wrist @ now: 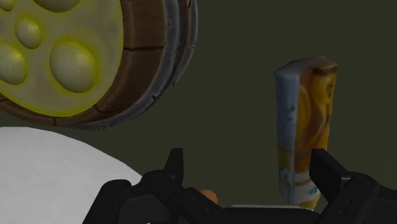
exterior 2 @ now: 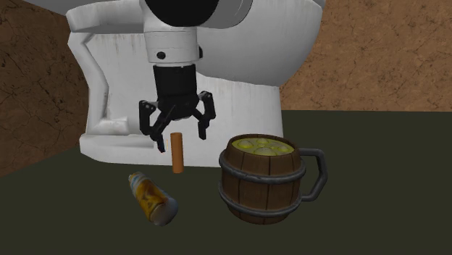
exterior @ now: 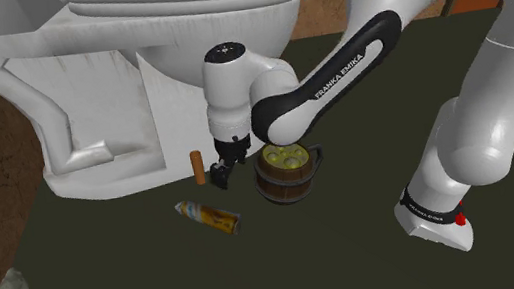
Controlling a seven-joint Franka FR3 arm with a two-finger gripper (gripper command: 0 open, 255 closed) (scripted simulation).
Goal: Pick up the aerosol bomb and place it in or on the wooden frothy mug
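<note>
Gripper (exterior 2: 180, 132), centre of the second exterior view: I see it spread wide and empty, by an upright orange peg (exterior 2: 177, 153). Can (exterior 2: 152, 197) lies lower left; mug (exterior 2: 261, 177) stands right of centre, toilet (exterior 2: 239, 65) behind.

Shoulder view looks down from above; second exterior, low, shares mug (exterior: 280, 181)
</note>
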